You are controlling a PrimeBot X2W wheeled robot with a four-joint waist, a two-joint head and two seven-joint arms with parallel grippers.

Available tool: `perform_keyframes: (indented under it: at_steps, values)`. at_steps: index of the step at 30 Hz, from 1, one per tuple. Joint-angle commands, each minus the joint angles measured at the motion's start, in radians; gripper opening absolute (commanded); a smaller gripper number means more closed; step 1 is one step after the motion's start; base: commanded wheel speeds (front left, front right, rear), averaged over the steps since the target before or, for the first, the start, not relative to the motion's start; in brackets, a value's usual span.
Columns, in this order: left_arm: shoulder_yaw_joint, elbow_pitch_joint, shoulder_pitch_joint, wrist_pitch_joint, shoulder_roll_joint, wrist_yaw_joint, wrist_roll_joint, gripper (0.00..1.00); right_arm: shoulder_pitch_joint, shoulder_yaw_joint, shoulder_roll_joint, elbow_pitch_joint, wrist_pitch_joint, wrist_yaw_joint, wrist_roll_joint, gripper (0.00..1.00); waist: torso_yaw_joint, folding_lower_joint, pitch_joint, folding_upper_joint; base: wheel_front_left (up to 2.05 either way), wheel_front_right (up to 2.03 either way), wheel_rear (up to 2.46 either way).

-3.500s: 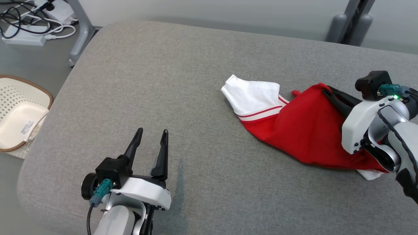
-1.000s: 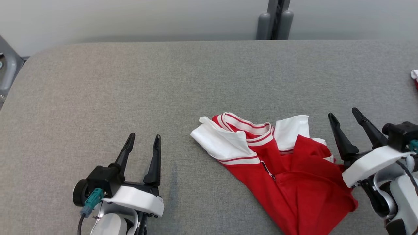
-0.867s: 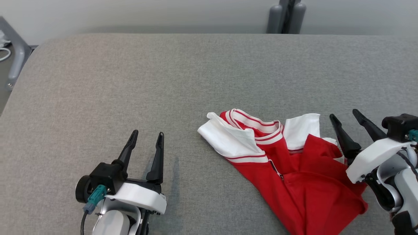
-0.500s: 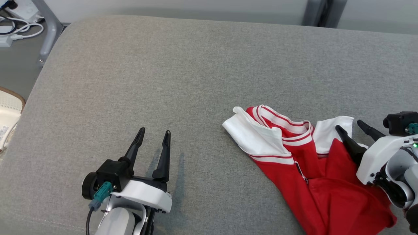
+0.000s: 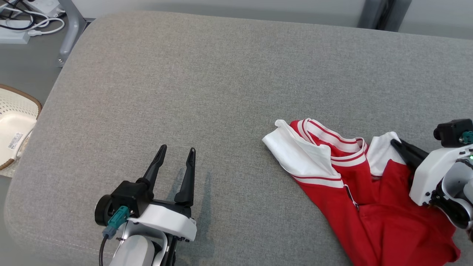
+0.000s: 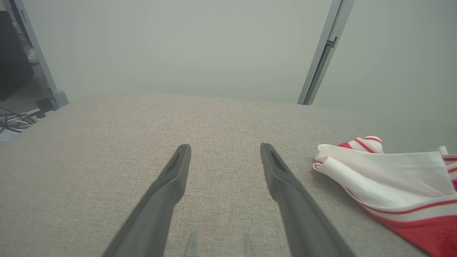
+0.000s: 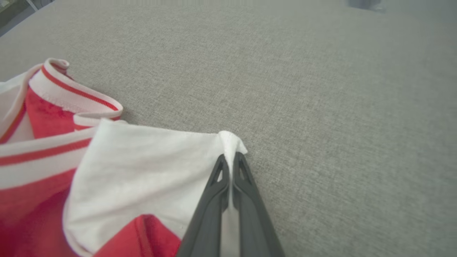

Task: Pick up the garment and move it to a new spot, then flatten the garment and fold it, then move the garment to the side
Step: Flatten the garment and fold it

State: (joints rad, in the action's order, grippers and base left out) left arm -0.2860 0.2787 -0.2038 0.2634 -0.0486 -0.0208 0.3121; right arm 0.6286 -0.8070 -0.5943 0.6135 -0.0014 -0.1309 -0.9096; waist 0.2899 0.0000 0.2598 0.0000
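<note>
A red garment [image 5: 373,207] with white sleeves and a striped collar lies crumpled at the right of the grey padded table [image 5: 207,85]. My right gripper [image 5: 396,142] is shut on the corner of its right white sleeve [image 7: 150,160]; the right wrist view shows the gripper [image 7: 231,157] pinching that white cloth between the fingertips. My left gripper [image 5: 176,150] stands open over bare table at the lower left, well apart from the garment. In the left wrist view the left gripper [image 6: 224,148] has an empty gap, with the garment's [image 6: 389,178] white sleeve off to the right.
A white perforated basket [image 5: 14,129] sits on the floor left of the table. Cables and a power strip [image 5: 22,22] lie on the floor at the top left. A grey post [image 5: 377,14] stands behind the table's far edge.
The head camera has swung, shifting the whole picture. My right gripper, open beside the garment a second ago, has closed on the white sleeve corner. The left gripper stays open.
</note>
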Motion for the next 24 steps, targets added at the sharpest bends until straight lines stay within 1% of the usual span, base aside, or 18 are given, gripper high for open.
perform_keyframes:
  at_steps: [1, 4, 7, 12, 16, 20, 24]
  values:
    - [-0.001, -0.004, -0.009, 0.002, -0.004, -0.006, 0.008, 1.00, 0.029, -0.016, -0.024, 0.007, -0.017, 0.000, -0.012, 0.00, 0.002, 0.0000, 0.001, 0.0000, 0.00, 0.00, 0.00]
    - [-0.006, -0.007, -0.011, 0.002, -0.004, -0.010, 0.014, 1.00, 0.055, -0.030, -0.044, 0.016, -0.028, 0.000, -0.019, 0.00, 0.005, 0.0000, 0.005, 0.0000, 0.00, 0.00, 0.00]
    - [-0.012, -0.014, -0.020, 0.002, -0.004, -0.015, 0.024, 1.00, 0.118, -0.039, -0.076, 0.031, -0.040, 0.000, -0.013, 0.00, 0.011, 0.0000, 0.019, 0.0000, 0.00, 0.00, 0.00]
    - [-0.031, -0.018, -0.038, 0.002, -0.004, -0.015, 0.045, 1.00, 0.294, -0.057, -0.133, 0.067, -0.048, 0.000, 0.063, 0.00, 0.032, 0.0000, 0.049, 0.0000, 0.00, 0.00, 0.00]
    - [-0.059, -0.024, -0.054, 0.002, -0.004, -0.023, 0.073, 1.00, 0.467, -0.064, -0.158, 0.105, -0.056, 0.000, 0.142, 0.00, 0.066, 0.0000, 0.076, 0.0000, 0.00, 0.00, 0.00]
    - [-0.096, -0.033, -0.069, 0.002, -0.004, -0.031, 0.106, 1.00, 0.634, -0.087, -0.155, 0.152, -0.070, 0.000, 0.240, 0.00, 0.114, 0.0000, 0.099, 0.0000, 0.00, 0.00, 0.00]
    - [-0.129, -0.044, -0.077, 0.002, -0.004, -0.044, 0.140, 1.00, 0.777, -0.106, -0.119, 0.205, -0.102, 0.000, 0.321, 0.00, 0.163, 0.0000, 0.120, 0.0000, 0.00, 0.00, 0.00]
